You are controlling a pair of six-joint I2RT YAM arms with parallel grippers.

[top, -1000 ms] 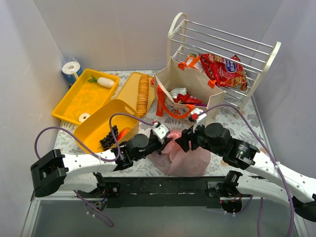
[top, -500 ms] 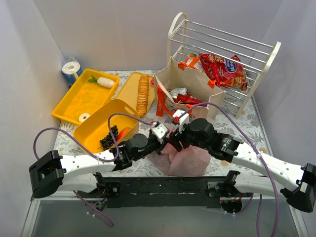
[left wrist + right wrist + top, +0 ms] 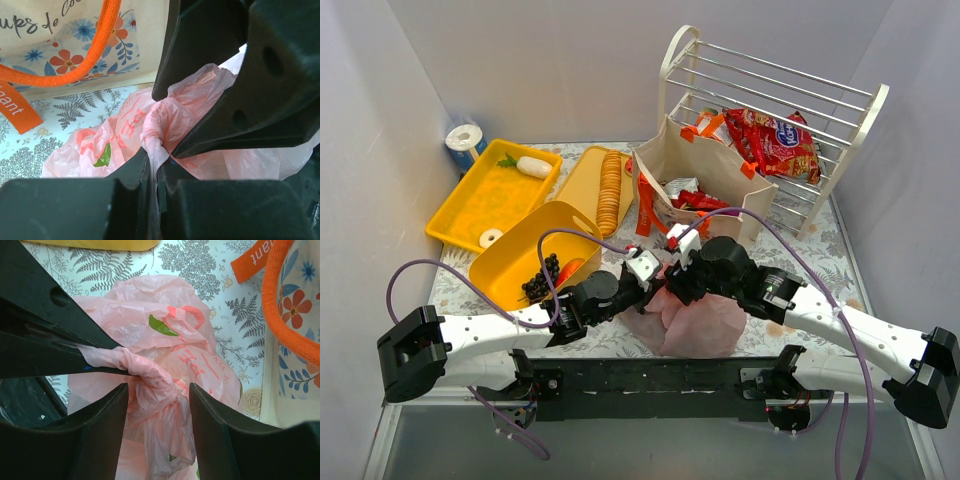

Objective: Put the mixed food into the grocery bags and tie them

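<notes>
Lab test booth: plain grey walls (image 3: 520, 70) around a small fern-print tabletop (image 3: 828, 256).

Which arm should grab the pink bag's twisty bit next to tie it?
Right, probably. The right gripper sits open around the pink bag's twist; the left gripper is shut on it.

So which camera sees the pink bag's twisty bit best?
The right wrist view: the twist sits in the middle, uncovered. The left wrist view shows only part of it. From the top it is hidden; only the bag shows.
</notes>
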